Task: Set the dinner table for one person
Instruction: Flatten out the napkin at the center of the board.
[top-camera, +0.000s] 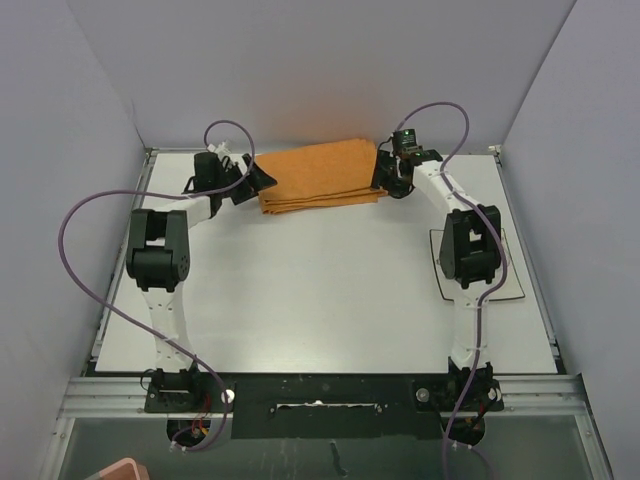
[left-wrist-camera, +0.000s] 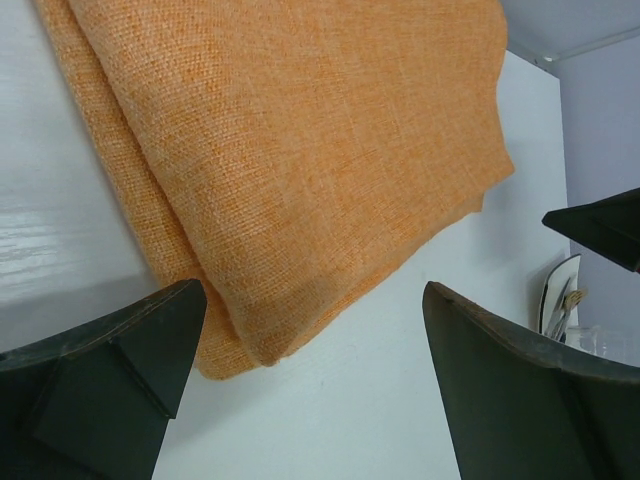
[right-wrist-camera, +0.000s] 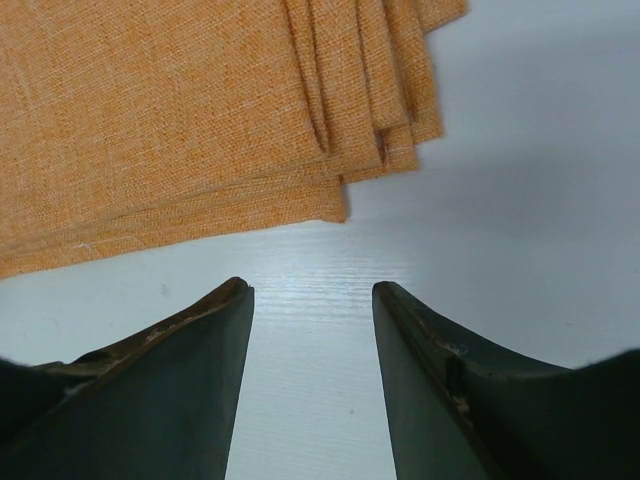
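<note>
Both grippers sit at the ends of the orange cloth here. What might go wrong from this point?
1. The orange cloth lies in several fanned layers near the right gripper; a pinch may catch only some, so it opens unevenly.
2. The left gripper, open, straddles just a corner; a shallow grip might slip.
3. The right arm hangs over the plate; pulling back could nudge it.

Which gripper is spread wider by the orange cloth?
The left gripper, at the left end of the orange cloth: its fingers stand far apart. The right gripper is open too but narrower, over bare table.
</note>
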